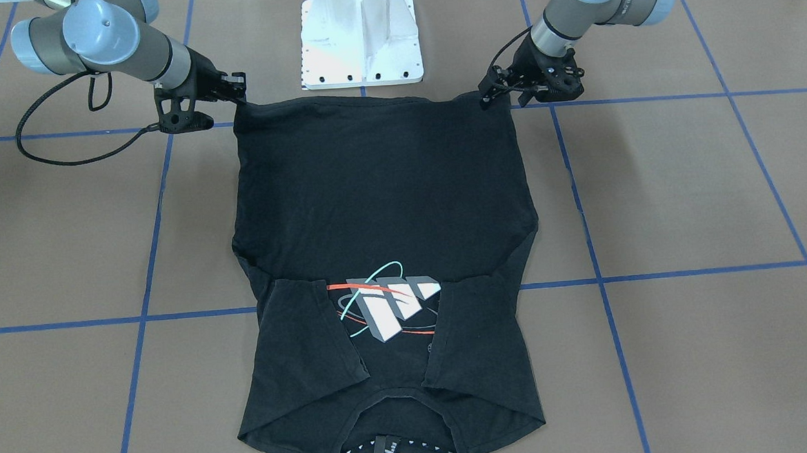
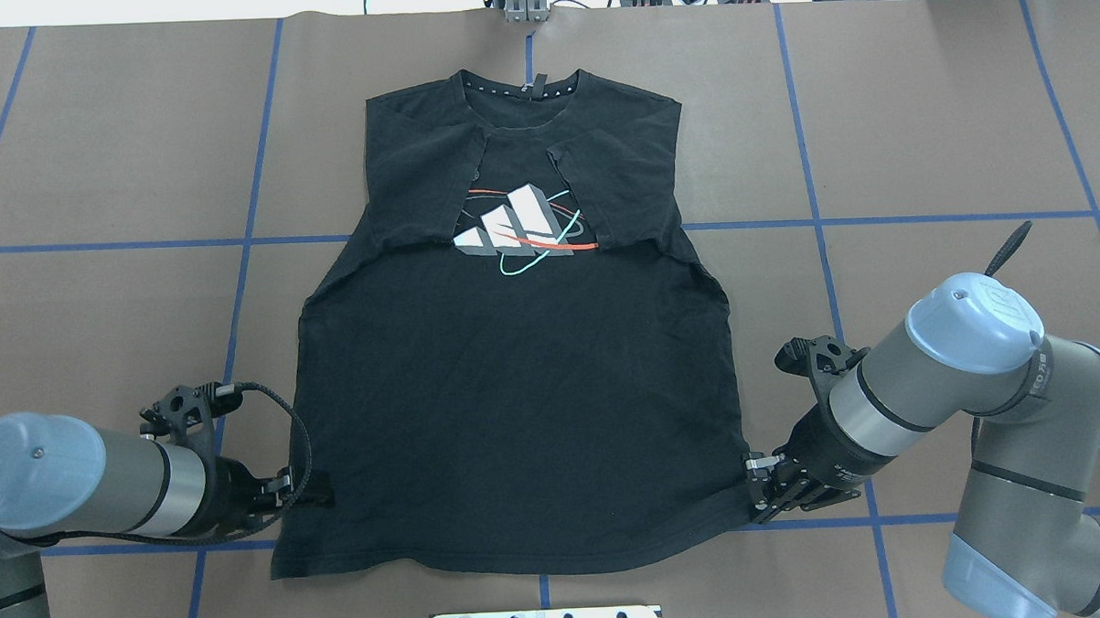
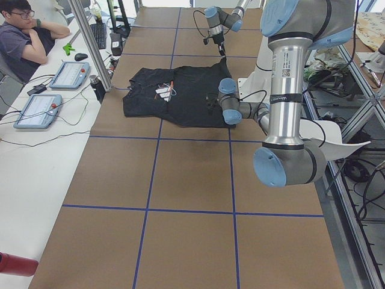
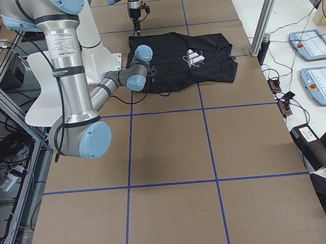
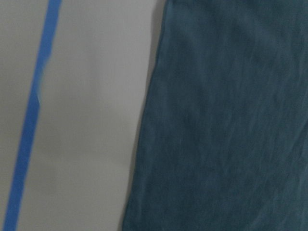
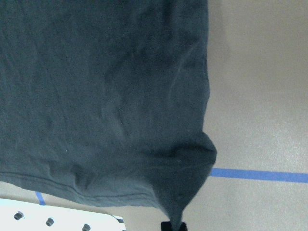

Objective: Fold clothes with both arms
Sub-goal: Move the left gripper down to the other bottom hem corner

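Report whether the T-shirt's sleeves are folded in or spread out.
Folded in: both sleeves lie across the T-shirt's chest, partly covering the graphic; the body lies flat, unfolded.

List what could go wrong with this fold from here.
1. The right gripper seems to pinch only a small peak of the T-shirt at its hem corner, so the cloth might slip when lifted.
2. The left gripper sits up the side edge rather than at the corner, so the fold may skew.
3. The tucked-in sleeves lie loose and could flop open.
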`<control>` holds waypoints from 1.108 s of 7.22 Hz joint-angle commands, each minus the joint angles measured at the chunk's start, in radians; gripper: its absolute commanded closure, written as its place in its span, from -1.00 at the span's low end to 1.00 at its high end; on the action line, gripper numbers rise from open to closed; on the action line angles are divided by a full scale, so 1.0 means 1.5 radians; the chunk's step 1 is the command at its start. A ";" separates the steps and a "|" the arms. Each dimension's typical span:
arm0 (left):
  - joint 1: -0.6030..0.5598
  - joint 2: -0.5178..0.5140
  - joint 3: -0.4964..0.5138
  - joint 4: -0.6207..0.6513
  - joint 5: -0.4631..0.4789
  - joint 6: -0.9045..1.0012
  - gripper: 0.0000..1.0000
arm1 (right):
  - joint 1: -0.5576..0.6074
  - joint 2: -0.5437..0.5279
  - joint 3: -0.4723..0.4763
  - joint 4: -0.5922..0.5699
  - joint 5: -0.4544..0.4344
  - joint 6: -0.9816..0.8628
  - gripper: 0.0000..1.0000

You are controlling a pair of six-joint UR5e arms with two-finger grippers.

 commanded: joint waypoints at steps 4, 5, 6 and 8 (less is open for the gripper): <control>0.043 0.011 0.002 0.014 0.011 -0.023 -0.98 | 0.007 0.004 0.000 0.000 0.003 -0.001 1.00; 0.047 0.010 0.002 0.021 0.011 -0.023 -0.98 | 0.011 0.004 0.000 0.000 0.009 -0.001 1.00; 0.051 0.010 0.002 0.025 0.011 -0.024 -0.98 | 0.015 0.004 0.000 0.000 0.014 -0.001 1.00; 0.057 0.009 0.002 0.027 0.011 -0.033 -0.89 | 0.022 0.004 0.000 0.000 0.022 0.000 1.00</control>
